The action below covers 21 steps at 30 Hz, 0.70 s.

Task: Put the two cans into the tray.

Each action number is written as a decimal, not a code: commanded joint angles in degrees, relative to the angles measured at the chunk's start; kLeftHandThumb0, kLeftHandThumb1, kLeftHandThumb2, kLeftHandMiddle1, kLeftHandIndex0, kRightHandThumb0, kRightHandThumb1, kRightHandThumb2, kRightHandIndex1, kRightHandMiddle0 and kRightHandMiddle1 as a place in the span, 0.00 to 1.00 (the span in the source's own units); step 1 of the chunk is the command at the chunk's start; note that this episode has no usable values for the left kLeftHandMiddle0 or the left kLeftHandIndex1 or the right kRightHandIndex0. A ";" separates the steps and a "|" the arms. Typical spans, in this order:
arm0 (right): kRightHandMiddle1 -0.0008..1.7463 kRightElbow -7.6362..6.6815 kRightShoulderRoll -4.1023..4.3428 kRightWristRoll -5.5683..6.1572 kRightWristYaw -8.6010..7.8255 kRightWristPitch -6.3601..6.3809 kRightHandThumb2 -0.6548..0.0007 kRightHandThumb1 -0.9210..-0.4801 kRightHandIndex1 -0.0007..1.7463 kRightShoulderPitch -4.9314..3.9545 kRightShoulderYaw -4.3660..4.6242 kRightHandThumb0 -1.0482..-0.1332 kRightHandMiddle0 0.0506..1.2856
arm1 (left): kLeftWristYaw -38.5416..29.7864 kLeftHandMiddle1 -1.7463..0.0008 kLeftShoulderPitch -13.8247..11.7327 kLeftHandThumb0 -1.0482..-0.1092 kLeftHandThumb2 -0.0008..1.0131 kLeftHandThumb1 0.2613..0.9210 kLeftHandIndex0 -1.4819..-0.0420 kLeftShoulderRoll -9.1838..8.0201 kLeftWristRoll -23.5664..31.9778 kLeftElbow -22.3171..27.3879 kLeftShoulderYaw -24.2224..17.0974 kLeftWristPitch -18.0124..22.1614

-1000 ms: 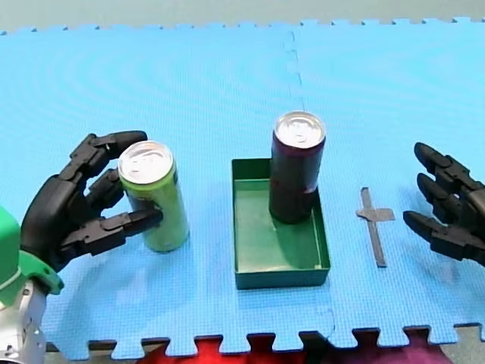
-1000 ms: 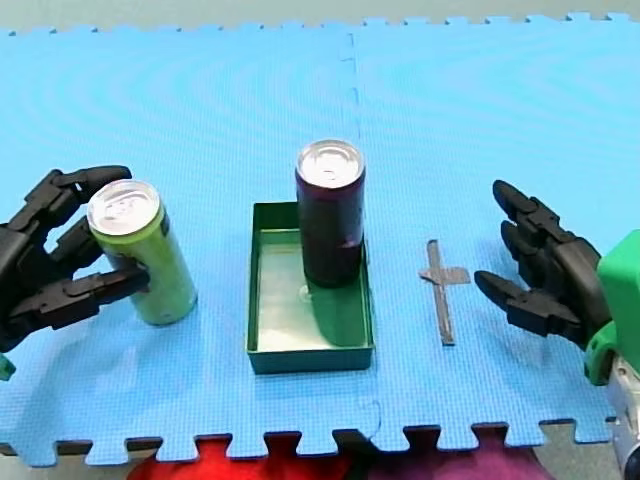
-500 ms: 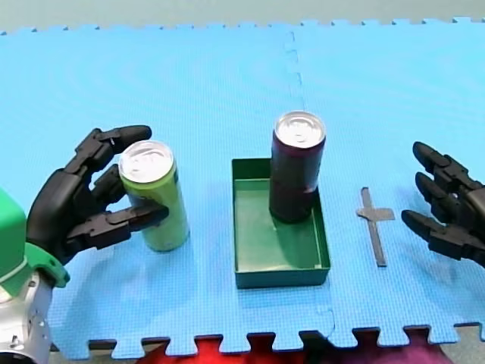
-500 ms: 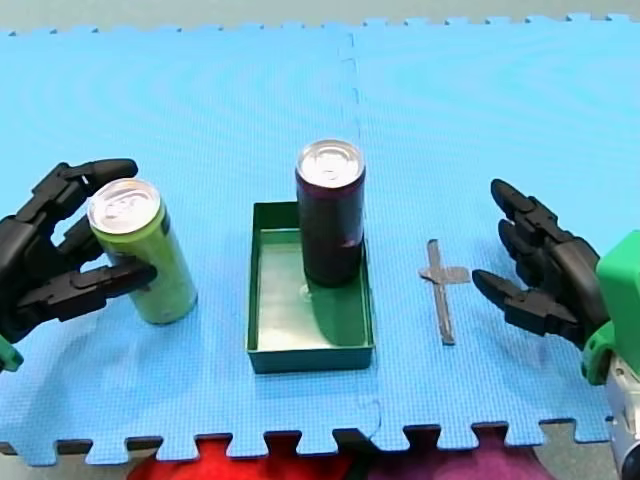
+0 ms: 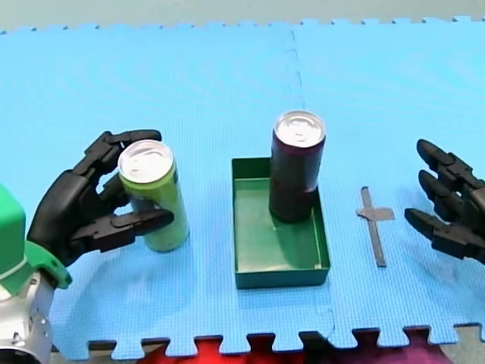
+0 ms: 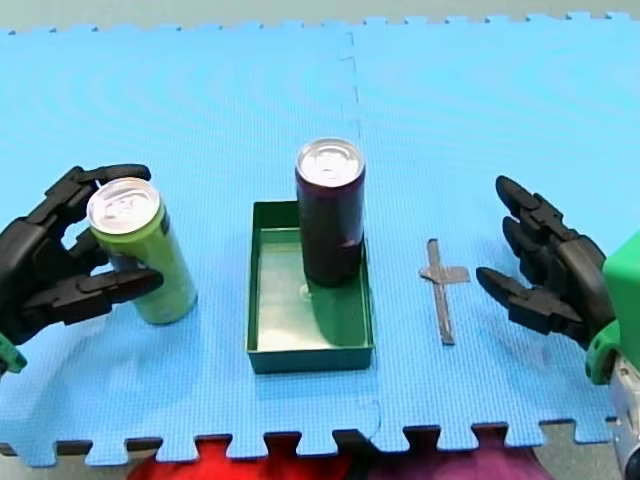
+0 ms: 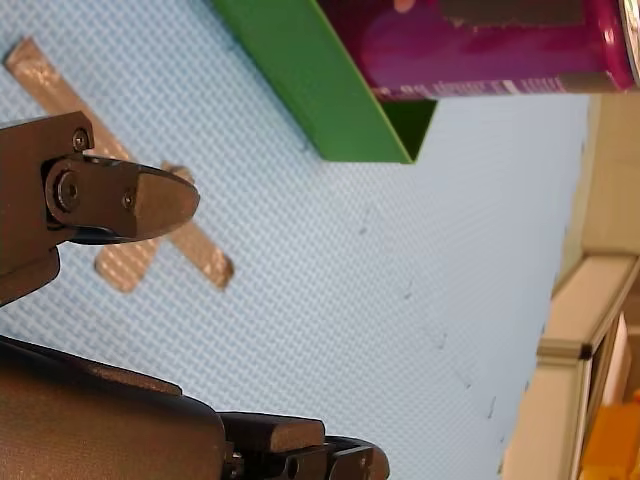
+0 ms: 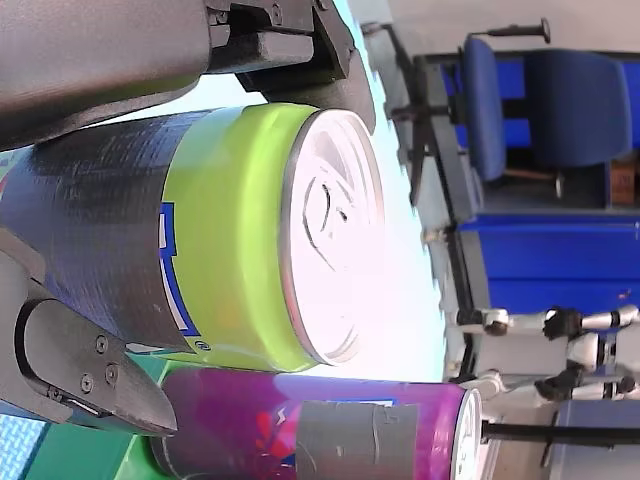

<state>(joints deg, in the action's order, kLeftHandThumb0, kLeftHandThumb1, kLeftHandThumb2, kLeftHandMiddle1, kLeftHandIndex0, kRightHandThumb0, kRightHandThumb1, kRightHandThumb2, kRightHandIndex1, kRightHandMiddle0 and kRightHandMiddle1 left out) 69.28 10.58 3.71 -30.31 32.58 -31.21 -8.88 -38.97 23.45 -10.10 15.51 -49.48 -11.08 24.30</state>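
A green can (image 5: 155, 201) stands upright on the blue mat, left of the green tray (image 5: 282, 274). My left hand (image 5: 114, 189) is wrapped around it, thumb across the front and fingers behind the top. The second wrist view shows the same green can (image 8: 230, 230) between those fingers (image 8: 80, 375). A dark purple can (image 5: 297, 171) stands upright inside the tray at its far end. My right hand (image 5: 447, 208) is off to the right of the tray, above the mat, holding nothing.
A grey tape cross (image 5: 373, 220) lies on the mat between the tray and my right hand. The mat's jigsaw front edge (image 5: 250, 345) runs close below the tray. The tray's near half is bare.
My left hand has moved only slightly further around the green can. The can, the tray and the purple can have stayed put. My right hand has barely shifted.
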 commanded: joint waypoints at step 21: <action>0.00 -0.48 0.39 0.89 -0.64 0.21 0.48 0.00 0.00 0.44 -0.48 0.00 0.03 | 1.10 1.00 0.54 0.00 0.01 0.73 0.96 -0.24 -2.39 -1.85 0.95 3.10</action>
<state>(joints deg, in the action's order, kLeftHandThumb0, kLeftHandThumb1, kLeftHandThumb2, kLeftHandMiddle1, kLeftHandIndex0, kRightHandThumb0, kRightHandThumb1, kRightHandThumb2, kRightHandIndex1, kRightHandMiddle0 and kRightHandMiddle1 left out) 69.03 10.66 4.29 -30.84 32.59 -31.01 -9.18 -37.68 23.84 -10.22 12.92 -51.06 -10.07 27.23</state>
